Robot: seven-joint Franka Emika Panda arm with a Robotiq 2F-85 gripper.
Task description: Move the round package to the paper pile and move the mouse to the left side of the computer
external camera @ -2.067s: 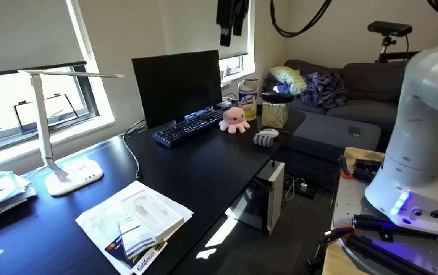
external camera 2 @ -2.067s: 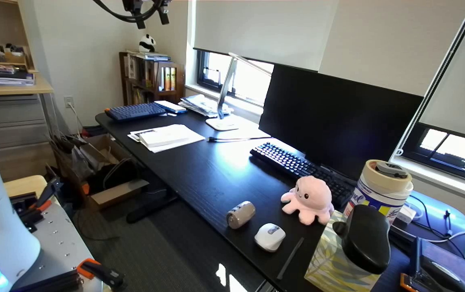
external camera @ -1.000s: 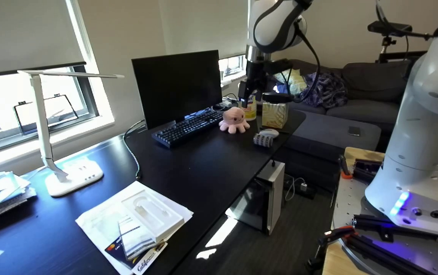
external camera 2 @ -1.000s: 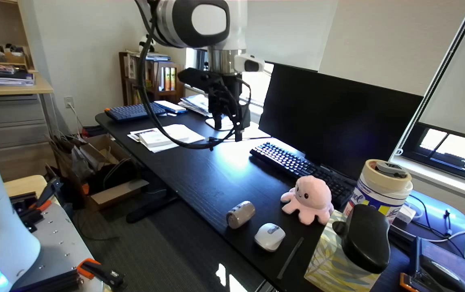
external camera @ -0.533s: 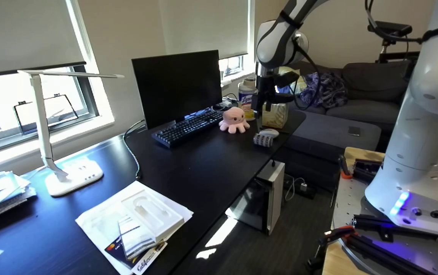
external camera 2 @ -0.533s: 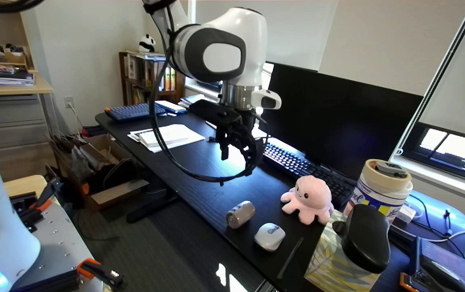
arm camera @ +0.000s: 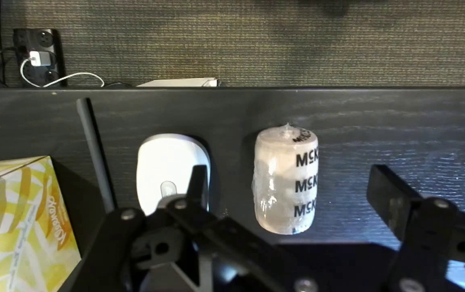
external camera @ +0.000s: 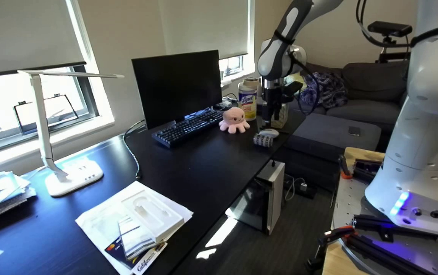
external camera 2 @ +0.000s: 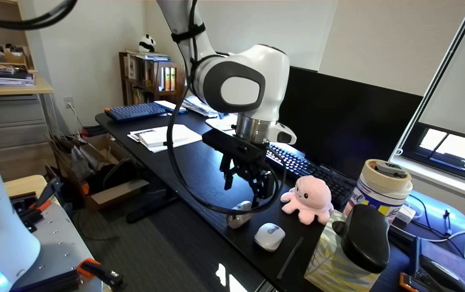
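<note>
Desk (external camera: 199, 172) is black wood grain, finely streaked, glossy where daylight strikes it. Gripper (arm camera: 291, 188) hangs over it with fingers (arm camera: 392, 198) spread wide, gripping nothing; in the wrist view they stand either side of the round package (arm camera: 275, 182), a gap showing on both flanks. One finger overlaps the mouse (arm camera: 167, 158) there; it does not touch it. The round package lies on its side near the desk edge: a short whitish cylinder in clear, creased film with black lettering. The mouse, just beside it, shows a smooth, rounded white shell with a grey oval inset. Next come a straight dark rod (arm camera: 94, 150) and a leaf-patterned tissue box (external camera 2: 333, 259). Farther off, a pink plush octopus (external camera 2: 313, 198), domed, sits near the black keyboard (external camera: 188, 128). Computer (external camera: 176, 88) stands behind: flat black monitor, dark screen. Paper pile (external camera: 100, 217), well apart from the round package, consists of loose white sheets and booklets with a shallow moulded tray (external camera: 154, 214). Farthest is a dark fabric sofa (external camera: 371, 84).
</note>
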